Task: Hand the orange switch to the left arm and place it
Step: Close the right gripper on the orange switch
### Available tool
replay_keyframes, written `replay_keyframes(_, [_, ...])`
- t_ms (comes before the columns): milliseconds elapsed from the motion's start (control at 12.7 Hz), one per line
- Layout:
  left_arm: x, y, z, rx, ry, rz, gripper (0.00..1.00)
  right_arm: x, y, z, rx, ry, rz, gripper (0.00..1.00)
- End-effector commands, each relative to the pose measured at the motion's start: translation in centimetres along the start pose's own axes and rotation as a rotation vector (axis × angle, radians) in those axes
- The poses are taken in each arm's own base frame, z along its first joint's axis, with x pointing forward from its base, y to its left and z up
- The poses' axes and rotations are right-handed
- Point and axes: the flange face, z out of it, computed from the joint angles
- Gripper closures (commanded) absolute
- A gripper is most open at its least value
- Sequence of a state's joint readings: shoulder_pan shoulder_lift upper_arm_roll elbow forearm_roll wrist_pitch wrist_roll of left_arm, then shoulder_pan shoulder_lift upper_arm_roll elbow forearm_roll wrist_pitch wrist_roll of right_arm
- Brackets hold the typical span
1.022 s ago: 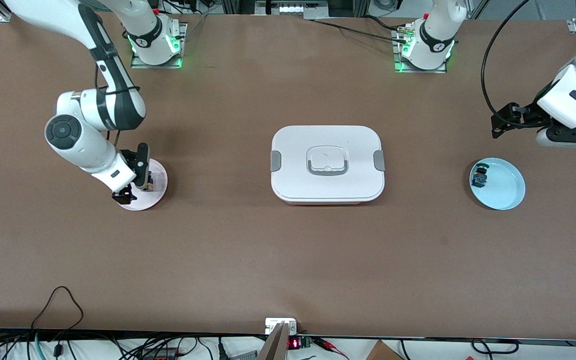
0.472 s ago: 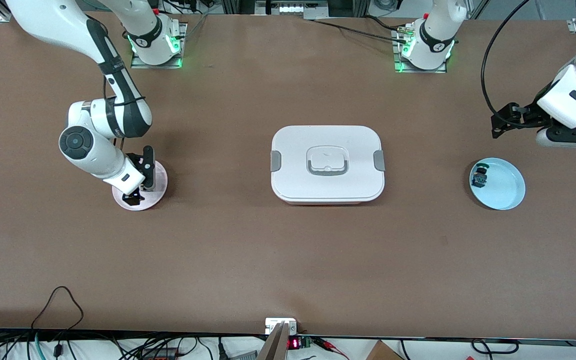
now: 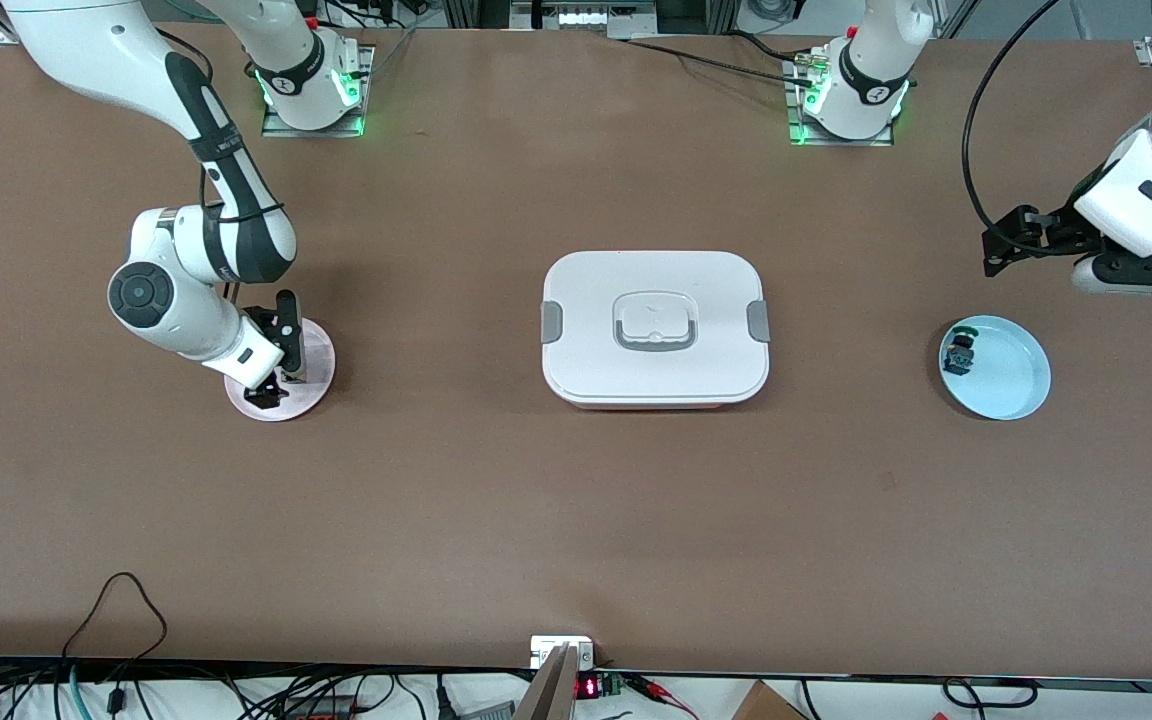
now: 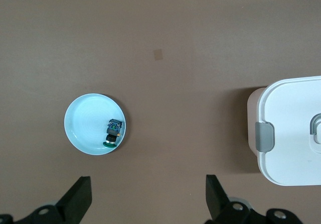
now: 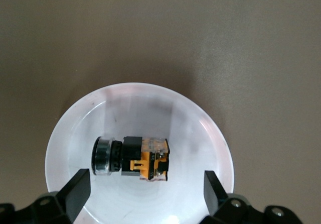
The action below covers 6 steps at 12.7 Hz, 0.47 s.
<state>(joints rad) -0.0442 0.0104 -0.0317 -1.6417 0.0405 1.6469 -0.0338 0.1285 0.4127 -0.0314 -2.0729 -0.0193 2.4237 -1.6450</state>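
Brown table (image 3: pixel 576 520) – one box (image 3: pixel 654 328), two plates (one switch each)

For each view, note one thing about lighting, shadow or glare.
Front view: even light, green glow at both arm bases, soft shadow under the box. Left wrist view: dark shadow beside the box. Right wrist view: pink plate washed pale by glare; orange switch stays sharp.

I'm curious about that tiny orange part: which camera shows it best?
The right wrist view: the orange switch lies large on its pink plate, between the open fingers. The front view has the right arm covering it. The left wrist view lacks it.
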Motion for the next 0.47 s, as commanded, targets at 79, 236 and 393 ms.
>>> replay_keyframes(79, [0.36,0.02,-0.53,-0.018,0.000,0.014,0.00,0.32,-0.69,0.36,0.011,0.036,-0.001,0.00])
replay_keyframes(236, [0.37,0.02,-0.54,-0.018,0.002,0.016,0.00,0.26,-0.90,0.60,0.016,0.038,0.000,0.00])
replay_keyframes(393, [0.37,-0.06,-0.54,-0.018,0.001,0.013,0.00,0.26,-0.91,0.78,0.014,0.037,-0.009,0.00])
